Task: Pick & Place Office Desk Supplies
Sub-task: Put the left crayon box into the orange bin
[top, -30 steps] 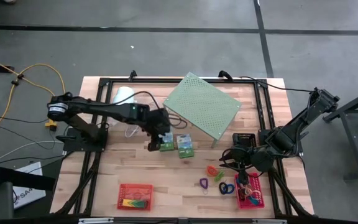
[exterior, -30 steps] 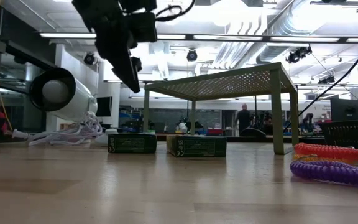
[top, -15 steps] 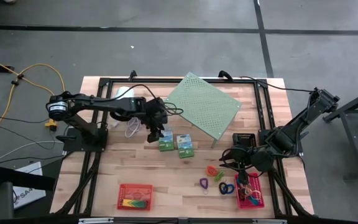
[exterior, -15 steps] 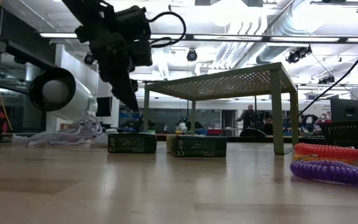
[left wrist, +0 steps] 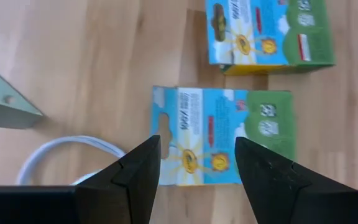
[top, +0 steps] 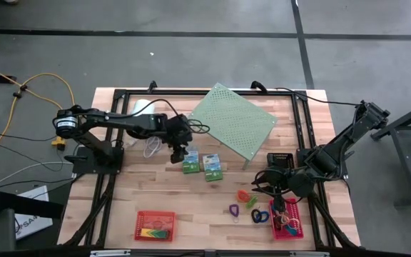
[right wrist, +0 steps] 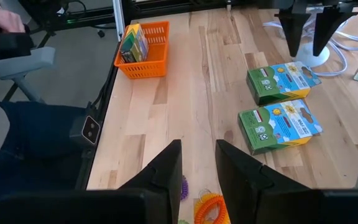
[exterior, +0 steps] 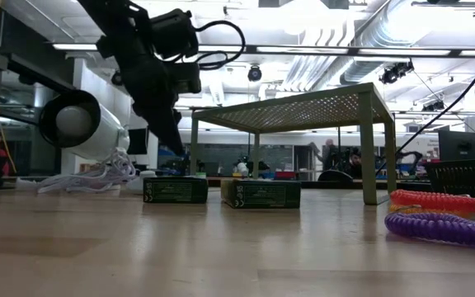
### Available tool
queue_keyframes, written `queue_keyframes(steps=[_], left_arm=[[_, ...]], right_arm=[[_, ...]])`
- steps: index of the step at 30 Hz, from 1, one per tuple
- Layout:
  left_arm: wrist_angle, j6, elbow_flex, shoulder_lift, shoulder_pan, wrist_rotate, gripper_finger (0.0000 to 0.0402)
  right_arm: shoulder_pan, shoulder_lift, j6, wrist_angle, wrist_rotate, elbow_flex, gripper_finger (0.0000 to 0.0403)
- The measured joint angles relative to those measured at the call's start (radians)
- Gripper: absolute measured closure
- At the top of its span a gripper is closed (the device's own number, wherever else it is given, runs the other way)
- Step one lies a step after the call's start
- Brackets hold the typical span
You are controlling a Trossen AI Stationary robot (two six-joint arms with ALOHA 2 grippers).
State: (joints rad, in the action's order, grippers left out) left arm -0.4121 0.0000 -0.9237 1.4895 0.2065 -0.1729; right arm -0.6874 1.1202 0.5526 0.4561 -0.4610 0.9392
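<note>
Green-white box [top: 190, 165] beside its twin [top: 212, 166]; left gripper [top: 178, 154] just above it, fingers spread, gripping nothing.

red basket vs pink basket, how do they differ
The red basket sits at the table's front on the left arm's side with nothing around it; the pink basket sits at the front on the right arm's side, coiled loops lying beside it. The right gripper hovers at the pink one; none is near the red. Both are mesh and already hold items.

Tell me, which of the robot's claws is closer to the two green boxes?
The left gripper: it hangs open right above the nearer green box. The right gripper is far off, by the pink basket.
</note>
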Motion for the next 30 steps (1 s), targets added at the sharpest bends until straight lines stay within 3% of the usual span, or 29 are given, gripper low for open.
queue_keyframes(steps=[30], left_arm=[[0.136,0.079,0.073,0.034,-0.093,0.288,0.0201]], right_arm=[[0.0,0.0,0.0,-0.001,0.0,0.0,0.0317]])
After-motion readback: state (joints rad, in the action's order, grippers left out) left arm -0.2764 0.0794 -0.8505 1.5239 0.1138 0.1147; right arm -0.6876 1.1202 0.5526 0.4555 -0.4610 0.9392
